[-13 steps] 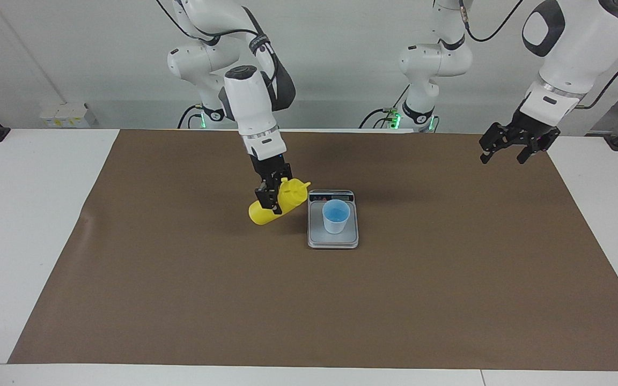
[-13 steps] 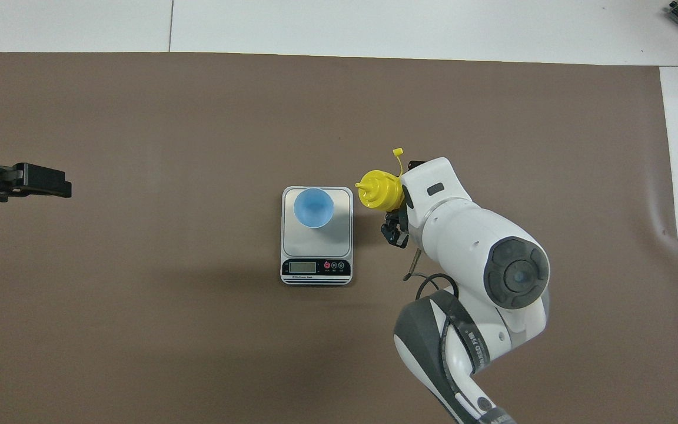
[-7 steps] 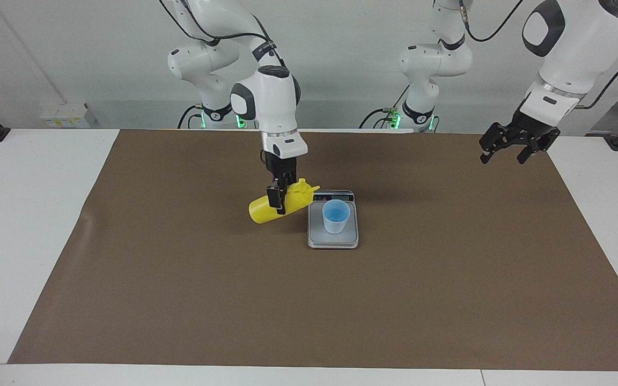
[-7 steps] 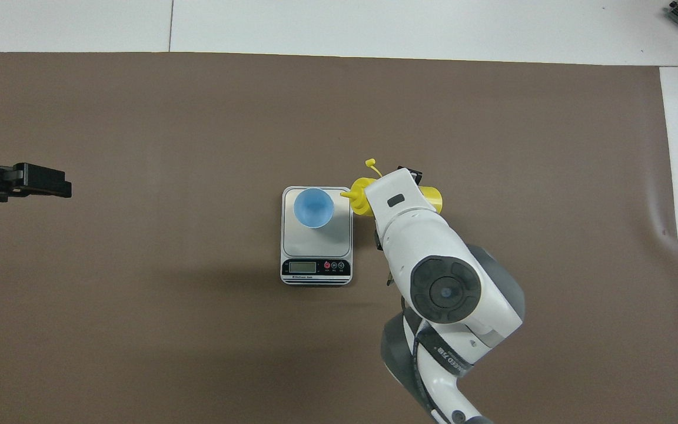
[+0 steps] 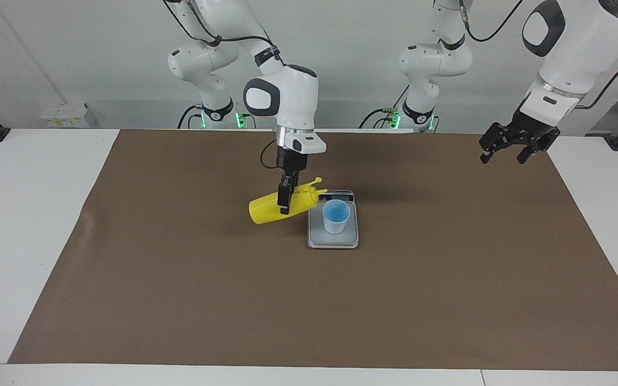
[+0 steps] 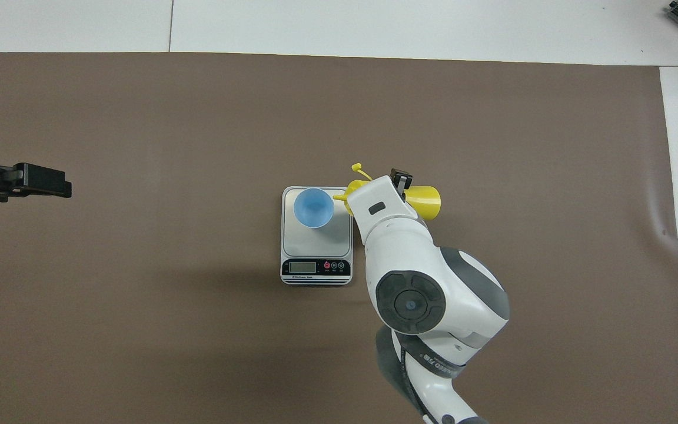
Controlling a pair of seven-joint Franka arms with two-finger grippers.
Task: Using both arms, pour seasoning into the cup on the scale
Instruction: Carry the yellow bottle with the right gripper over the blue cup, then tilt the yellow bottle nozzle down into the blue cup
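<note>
Near the worktop's middle, the right gripper's fingers clamped the light, squeezable yellow plastic seasoning bottle mid-body, its nozzle tipped toward the flimsy blue plastic cup on the grey scale, while the left gripper waited, fingers wide, over the brown mat's corner.

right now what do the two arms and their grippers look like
Both arms are glossy white with rounded jointed shells, dark grey caps on the joints and black cables looping along the upper links. Green lights glow at their bases. The right gripper and left gripper are black two-finger units on white wrists. The right arm's forearm carries a grey band with white lettering.
</note>
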